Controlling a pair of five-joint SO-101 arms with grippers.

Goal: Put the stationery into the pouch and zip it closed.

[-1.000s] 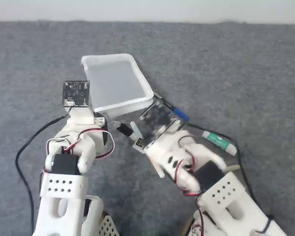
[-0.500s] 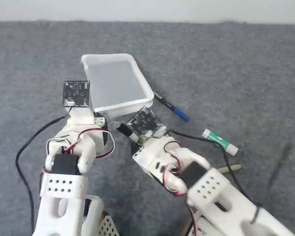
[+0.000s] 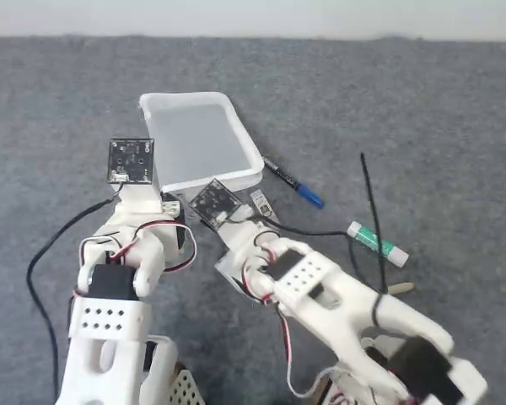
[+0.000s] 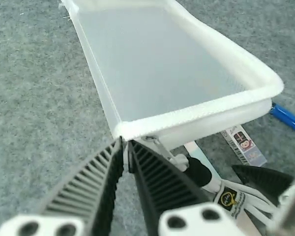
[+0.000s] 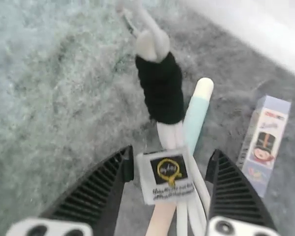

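Swinging left, the right gripper (image 5: 171,156) now spreads open around a white tag (image 5: 170,181), its print illegible; the left gripper (image 4: 124,146) pinches the translucent white zip pouch (image 4: 162,64) corner.

Grey carpet (image 3: 455,101) — (pale wall (image 3: 253,17) behind).

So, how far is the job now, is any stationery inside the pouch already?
Nothing looks packed: the blue pen, glue stick and eraser lie outside the pouch. In hand: the left gripper pinches the pouch's corner, and the right gripper is open around the zip pull cord. To do: loading and zipping.
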